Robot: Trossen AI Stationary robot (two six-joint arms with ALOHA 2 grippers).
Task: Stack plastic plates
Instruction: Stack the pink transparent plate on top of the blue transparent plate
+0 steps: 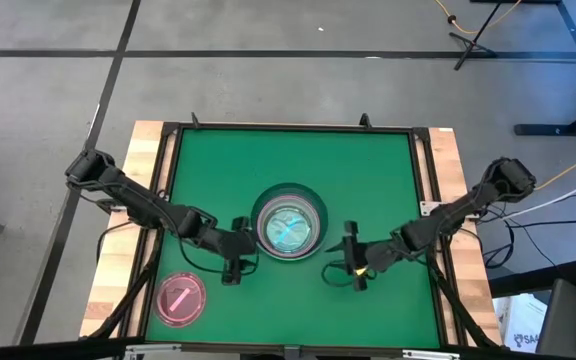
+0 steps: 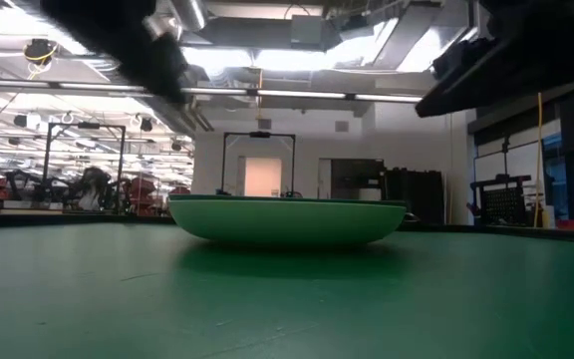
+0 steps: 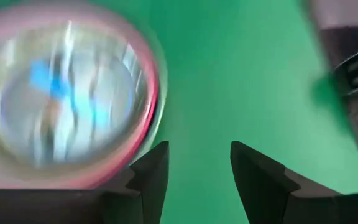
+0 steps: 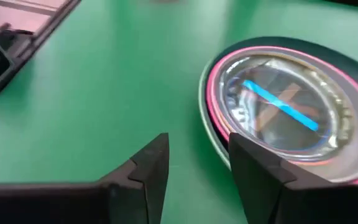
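No brand, label or writing can be read on anything on the worktop. The stack (image 1: 289, 224) of plates sits near the middle of the green worktop (image 1: 288, 160), slightly toward the front edge: a dark outer plate holds a pink-rimmed one, with clear small plates showing blue and orange streaks on top. A lone pink plate (image 1: 180, 299) lies by the front-left corner, well apart from the stack. The left end effector (image 1: 234, 268) hovers just left of the stack, fingers (image 3: 151, 171) spread, holding nothing. The right end effector (image 1: 356, 272) hovers just right of it, fingers (image 4: 148, 165) also spread and empty. Bare green mat lies open behind the stack and along both sides, up to the dark frame and wooden border.
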